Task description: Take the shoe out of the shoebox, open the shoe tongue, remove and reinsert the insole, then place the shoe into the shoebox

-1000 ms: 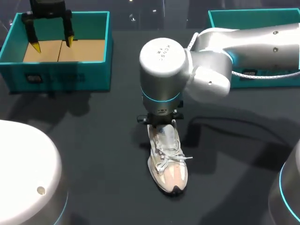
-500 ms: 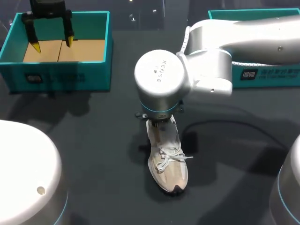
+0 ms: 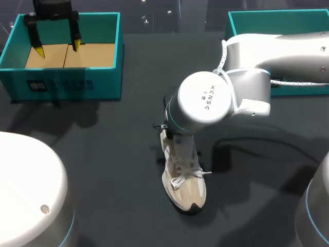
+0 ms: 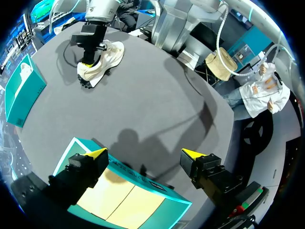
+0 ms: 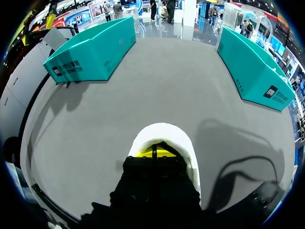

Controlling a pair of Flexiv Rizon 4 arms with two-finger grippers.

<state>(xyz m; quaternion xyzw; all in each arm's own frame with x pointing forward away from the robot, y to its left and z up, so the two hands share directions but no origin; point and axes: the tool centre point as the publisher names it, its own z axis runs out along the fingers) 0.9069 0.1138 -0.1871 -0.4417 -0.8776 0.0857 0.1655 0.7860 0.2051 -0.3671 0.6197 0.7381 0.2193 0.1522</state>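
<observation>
Swung rightward within the last second: right arm's wrist, now above the heel of the shoe (image 3: 187, 193).

Finds the shoe lying free at mid-table, toe pointing near, outside both boxes. Finds right gripper (image 5: 155, 152) sunk in the heel opening, clenched. Finds left gripper (image 3: 58, 49) released and empty, hanging over the far-left shoebox (image 3: 67, 85). Judges main risk as follows: with nothing pinning the toe, a pull on the insole likely drags or tips the whole shoe; laces (image 3: 185, 175) drawn across the tongue may trap the insole. Notes second teal box (image 3: 257, 15) far right, partly behind the right arm. Notes left gripper blocking a return into the far-left shoebox.
</observation>
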